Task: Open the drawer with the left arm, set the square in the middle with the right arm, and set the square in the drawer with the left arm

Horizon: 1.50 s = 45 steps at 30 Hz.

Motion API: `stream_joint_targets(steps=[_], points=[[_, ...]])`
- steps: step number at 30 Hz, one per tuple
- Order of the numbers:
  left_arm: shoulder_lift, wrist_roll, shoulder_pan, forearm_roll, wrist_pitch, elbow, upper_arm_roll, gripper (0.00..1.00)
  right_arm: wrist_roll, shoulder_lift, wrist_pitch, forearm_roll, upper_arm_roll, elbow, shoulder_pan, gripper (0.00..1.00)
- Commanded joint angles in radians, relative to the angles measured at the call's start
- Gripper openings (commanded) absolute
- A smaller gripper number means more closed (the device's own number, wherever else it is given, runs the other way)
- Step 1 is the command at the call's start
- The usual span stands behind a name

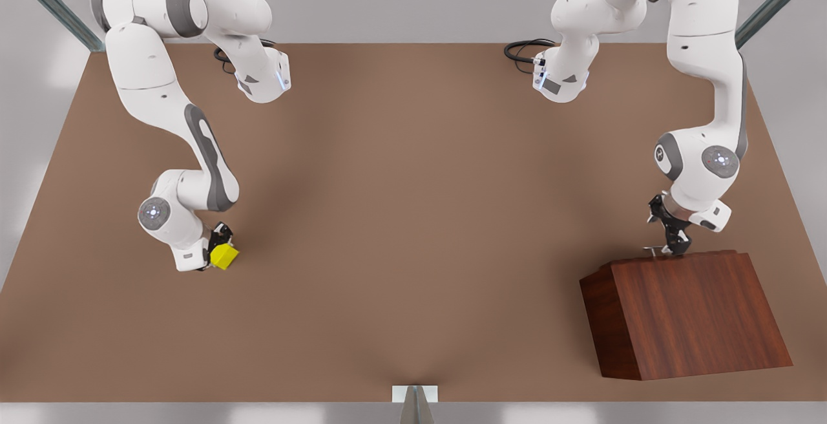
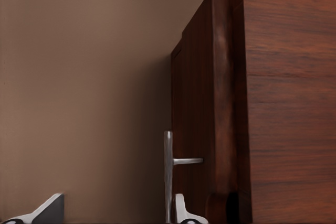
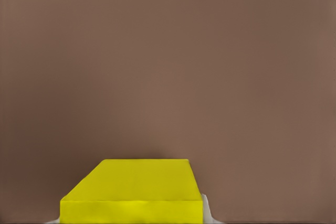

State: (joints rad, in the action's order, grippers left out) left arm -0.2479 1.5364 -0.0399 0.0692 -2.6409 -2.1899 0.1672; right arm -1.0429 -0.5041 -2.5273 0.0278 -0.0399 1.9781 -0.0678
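The yellow square [image 1: 224, 256] sits at the front view's left, low over the brown tabletop, and looks tilted. My right gripper [image 1: 218, 244] is shut on it; in the right wrist view the square [image 3: 134, 190] lies between pale fingertips [image 3: 207, 207] that hug its sides. At the front view's right stands the dark wood cabinet [image 1: 685, 314]. My left gripper [image 1: 675, 244] is at its far top edge, by the silver handle [image 1: 654, 249]. The left wrist view shows the drawer front [image 2: 202, 103], with the handle [image 2: 168, 171] between the spread fingers of the open left gripper [image 2: 115, 212].
The middle of the brown tabletop [image 1: 413, 217] lies between the two arms. Black cables [image 1: 523, 49] coil at the arm bases along the far edge. A small grey bracket [image 1: 414, 395] sits at the near edge.
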Motion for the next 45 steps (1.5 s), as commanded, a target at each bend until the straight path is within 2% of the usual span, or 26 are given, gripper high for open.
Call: stream_joint_targets(steps=[1,5,8,12,16,21,23,25,27,34,35,37,38,40,42,43,45], points=[[0.001,0.001,0.000,0.000,-0.001,-0.004,0.000,1.00,0.004,0.009,0.001,0.001,-0.001,0.001,0.006,0.62],[0.024,0.002,0.000,0.000,0.001,-0.034,0.000,1.00,0.256,0.050,0.058,0.003,-0.011,-0.007,0.171,0.62],[0.050,0.007,0.000,0.000,0.002,-0.068,0.000,1.00,0.442,0.010,0.050,0.001,-0.038,-0.084,0.338,0.62],[0.101,0.008,0.000,0.000,0.010,-0.119,0.002,1.00,0.662,-0.067,0.071,0.000,-0.038,-0.237,0.575,0.64],[0.119,0.008,0.000,0.001,0.015,-0.146,0.015,1.00,1.037,-0.163,0.152,0.001,-0.037,-0.447,0.790,0.64],[0.173,0.008,0.000,0.001,0.032,-0.198,0.031,1.00,1.253,-0.315,0.194,0.001,-0.029,-0.685,0.904,0.65],[0.182,0.013,0.000,0.001,0.033,-0.209,0.031,1.00,1.307,-0.355,0.183,0.003,-0.028,-0.694,0.911,0.65],[0.203,0.018,0.002,0.001,0.033,-0.231,0.031,1.00,1.311,-0.372,0.185,0.003,-0.026,-0.711,0.922,0.75],[0.214,0.021,0.003,0.001,0.035,-0.235,0.031,1.00,1.310,-0.392,0.137,0.003,-0.028,-0.725,0.924,1.00],[0.252,0.030,0.006,0.001,0.062,-0.281,0.046,1.00,1.298,-0.360,0.134,0.017,-0.023,-0.710,0.916,1.00],[0.271,0.030,0.006,0.003,0.062,-0.297,0.046,1.00,1.294,-0.257,0.154,0.014,0.012,-0.639,0.908,1.00],[0.325,0.030,0.008,0.003,0.125,-0.309,0.054,1.00,1.299,-0.042,0.338,0.012,0.040,-0.546,0.832,1.00],[0.361,0.030,0.008,0.004,0.182,-0.309,0.054,1.00,1.304,0.080,0.341,0.012,0.103,-0.444,0.807,1.00],[0.496,0.001,0.023,0.053,0.334,-0.289,0.052,1.00,1.288,0.248,0.435,0.009,0.123,-0.323,0.596,1.00],[0.504,-0.235,0.046,0.063,0.374,-0.215,0.049,1.00,1.290,0.346,0.605,0.004,0.081,-0.331,0.381,1.00],[0.480,-0.405,0.078,0.057,0.375,-0.179,0.045,1.00,1.255,0.351,0.662,0.004,0.045,-0.358,0.254,1.00],[0.300,-0.695,0.205,0.047,0.504,0.076,0.034,1.00,1.084,0.406,0.901,0.001,-0.014,-0.448,0.051,1.00]])
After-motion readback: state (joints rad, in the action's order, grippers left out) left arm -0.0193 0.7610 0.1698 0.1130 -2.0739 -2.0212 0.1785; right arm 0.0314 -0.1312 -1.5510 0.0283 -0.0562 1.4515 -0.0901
